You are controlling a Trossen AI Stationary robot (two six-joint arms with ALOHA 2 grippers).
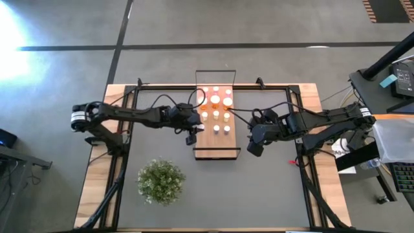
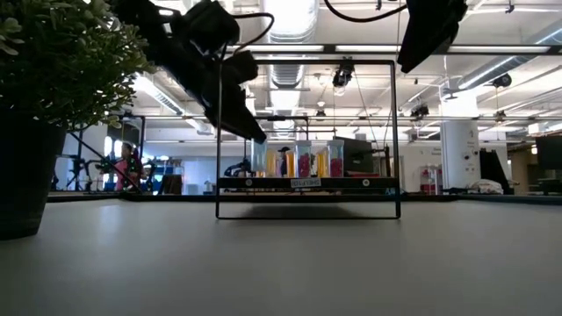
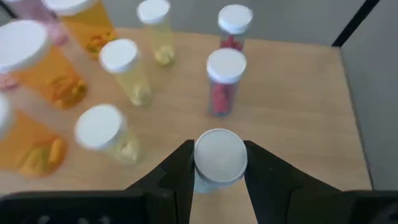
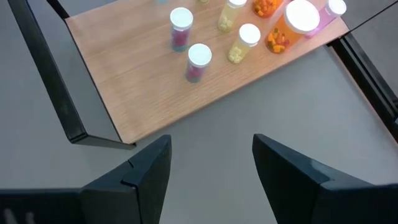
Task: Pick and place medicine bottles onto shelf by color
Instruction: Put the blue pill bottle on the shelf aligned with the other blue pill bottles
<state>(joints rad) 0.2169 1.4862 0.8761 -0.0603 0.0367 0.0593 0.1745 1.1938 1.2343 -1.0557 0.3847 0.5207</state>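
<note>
- Medicine bottles (image 1: 216,107) are standing on the shelf (image 1: 217,147) in the high view; the left hand (image 1: 191,137) is hovering at its edge.
- Low view: the bottles (image 2: 303,162) are lining the shelf (image 2: 307,184).
- Left wrist view: the left hand (image 3: 219,180) is gripping a white-capped bottle (image 3: 219,157).
- Right wrist view: the right hand (image 4: 211,171) is hanging released over the tabletop (image 4: 261,112).

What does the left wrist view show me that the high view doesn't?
Only the left wrist view shows the left gripper with its fingers closed on a white-capped bottle above the shelf, and the bottles' pill colours.

Only the high view shows the whole layout: the right gripper empty beside the shelf's edge, and the plant on the table mat.

Both show the capped bottles standing grouped on the wooden shelf.
</note>
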